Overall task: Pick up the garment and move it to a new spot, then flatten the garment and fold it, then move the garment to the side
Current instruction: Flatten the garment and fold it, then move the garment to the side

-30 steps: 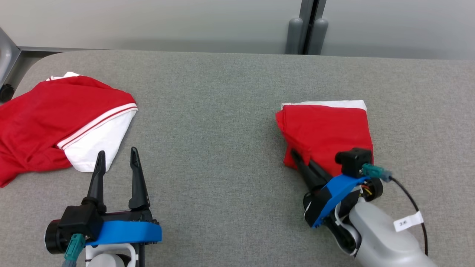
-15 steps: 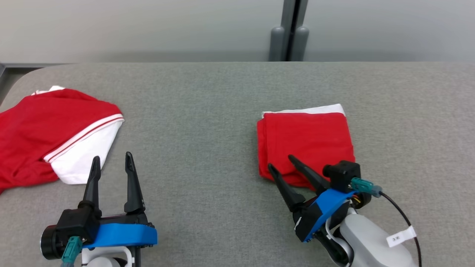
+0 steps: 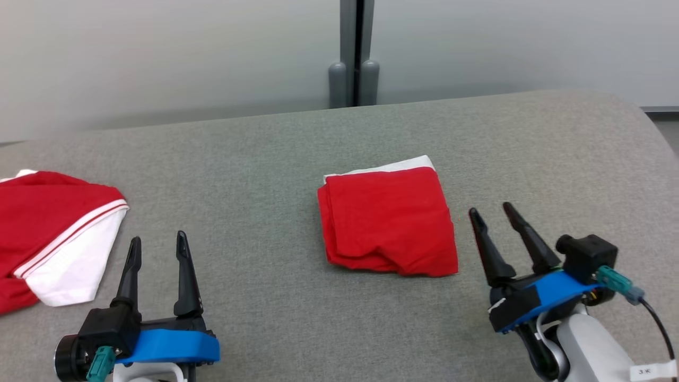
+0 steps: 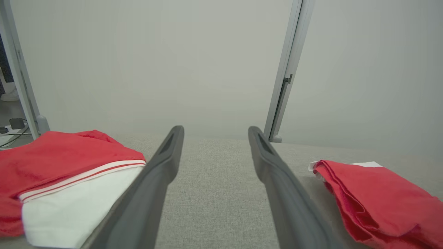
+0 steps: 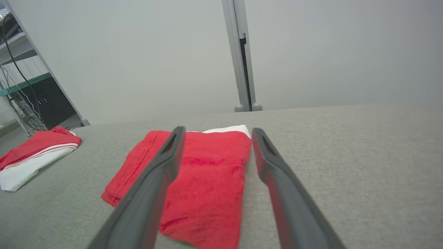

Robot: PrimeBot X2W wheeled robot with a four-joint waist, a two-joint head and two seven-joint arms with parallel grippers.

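The garment [image 3: 387, 220] is red with a white edge at its far side, folded into a rough square on the grey table [image 3: 265, 159]. It also shows in the left wrist view [image 4: 377, 193] and in the right wrist view [image 5: 207, 180]. My right gripper [image 3: 489, 209] stands open just right of the garment, apart from it, with nothing between its fingers [image 5: 218, 129]. My left gripper [image 3: 158, 239] is open and empty at the table's front left [image 4: 215, 128].
A second red and white garment [image 3: 53, 223] lies crumpled at the table's left end, also seen from the left wrist [image 4: 69, 155]. A grey partition post [image 3: 354, 79] stands behind the table. The table's rounded right end [image 3: 636, 122] is near.
My right gripper opened, let go of the garment's near edge and drew back to its right. The garment now lies flat. The head camera turned, shifting the whole picture left.
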